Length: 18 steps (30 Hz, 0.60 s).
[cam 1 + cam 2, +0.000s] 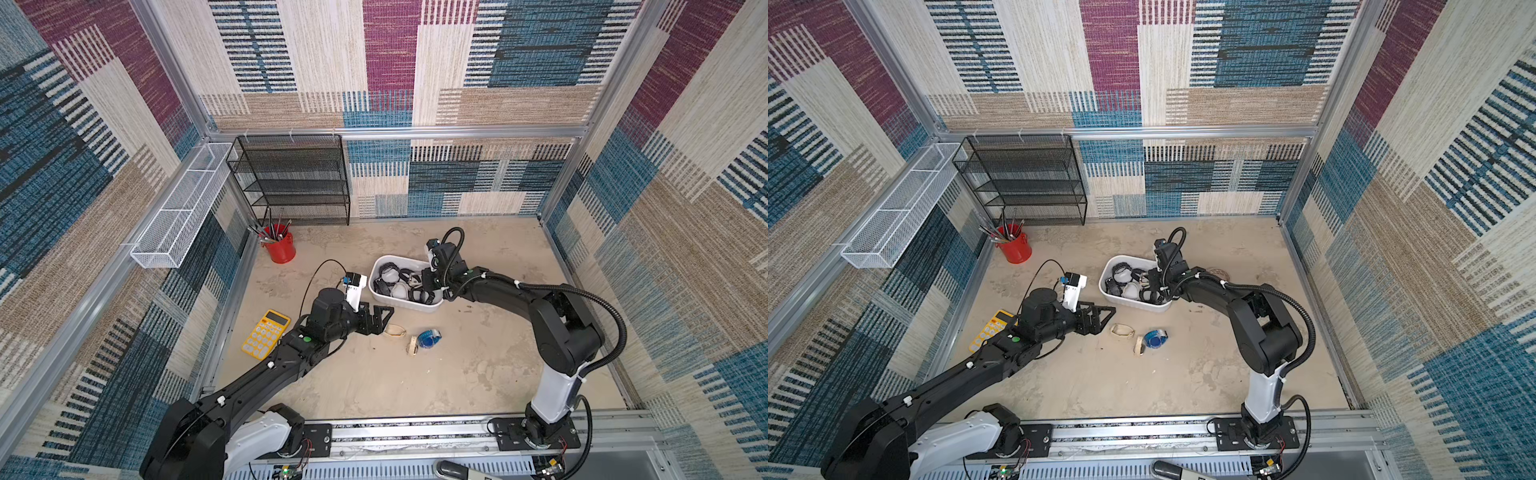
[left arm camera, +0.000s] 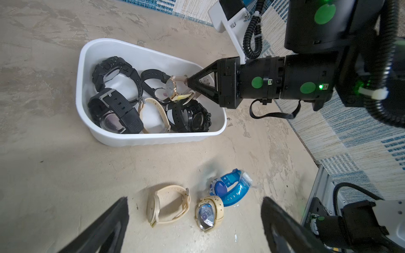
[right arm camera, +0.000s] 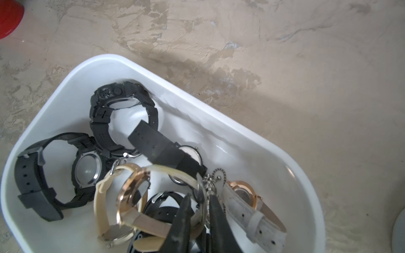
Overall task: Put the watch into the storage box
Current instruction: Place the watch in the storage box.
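Note:
The white storage box point(image 1: 415, 306) point(image 2: 153, 138) point(image 3: 197, 96) sits mid-table and holds several watches, mostly black. My right gripper point(image 3: 197, 195) point(image 2: 189, 84) point(image 1: 426, 286) reaches into the box. Its jaws are slightly parted, and the cream strap of a rose-gold watch point(image 3: 131, 197) point(image 2: 173, 88) hangs loosely between them, over the others. Three watches lie on the table in front of the box: a cream watch point(image 2: 168, 204) point(image 1: 395, 331), a small beige watch point(image 2: 209, 213) and a blue watch point(image 2: 230, 187) point(image 1: 430, 337). My left gripper point(image 2: 195, 201) point(image 1: 384, 318) stands wide open just short of them, holding nothing.
A red cup point(image 1: 279, 247) of tools stands at the back left, in front of a black mesh shelf point(image 1: 291, 178). A white wire basket point(image 1: 178, 208) hangs on the left wall. A yellow calculator point(image 1: 266, 333) lies beside my left arm.

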Tool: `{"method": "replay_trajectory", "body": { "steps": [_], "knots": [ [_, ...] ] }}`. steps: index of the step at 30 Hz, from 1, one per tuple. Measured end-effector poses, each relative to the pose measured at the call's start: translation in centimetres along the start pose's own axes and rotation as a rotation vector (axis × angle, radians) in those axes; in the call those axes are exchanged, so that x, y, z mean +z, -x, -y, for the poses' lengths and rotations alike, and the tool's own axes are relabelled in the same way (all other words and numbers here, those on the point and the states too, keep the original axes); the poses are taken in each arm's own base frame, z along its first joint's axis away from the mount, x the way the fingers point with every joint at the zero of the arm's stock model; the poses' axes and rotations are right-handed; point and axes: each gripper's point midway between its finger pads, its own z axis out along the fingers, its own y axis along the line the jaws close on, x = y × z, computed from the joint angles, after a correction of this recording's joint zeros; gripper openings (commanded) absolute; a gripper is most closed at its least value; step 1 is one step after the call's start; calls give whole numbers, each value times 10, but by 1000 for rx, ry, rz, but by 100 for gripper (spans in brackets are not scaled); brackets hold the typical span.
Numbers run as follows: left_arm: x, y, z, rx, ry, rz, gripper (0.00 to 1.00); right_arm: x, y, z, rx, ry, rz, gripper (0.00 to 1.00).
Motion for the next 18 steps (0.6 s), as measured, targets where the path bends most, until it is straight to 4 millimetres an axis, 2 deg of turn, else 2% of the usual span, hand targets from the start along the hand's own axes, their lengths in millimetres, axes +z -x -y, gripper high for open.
{"method": "replay_trajectory", "body": {
  "steps": [4,9,11,14,18],
  "knots": [
    [0,0,0,0,2,-2,95,-6,6,-2,1,9,17,47],
    [0,-1,-1,1,5,-6,95,-37,29,-11,2,47,96,67],
    [1,-1,-1,1,5,-7,95,-49,31,-13,6,63,116,73],
    [1,-2,-2,-1,7,-11,95,-65,24,-14,10,88,134,82],
    [3,-4,-3,-3,10,-17,95,-85,-6,-14,18,144,138,100]
  ]
}}
